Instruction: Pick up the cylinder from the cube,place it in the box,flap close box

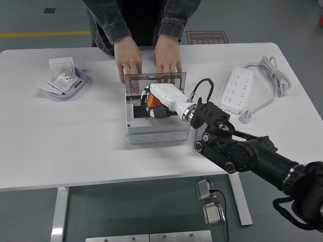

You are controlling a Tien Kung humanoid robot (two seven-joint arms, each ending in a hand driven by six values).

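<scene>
Box [158, 132] mid-table; bowl [64, 85] far left; power strip [238, 92] right.

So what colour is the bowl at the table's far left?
Light purple: the bowl shows in the head view, holding white packets.
</scene>
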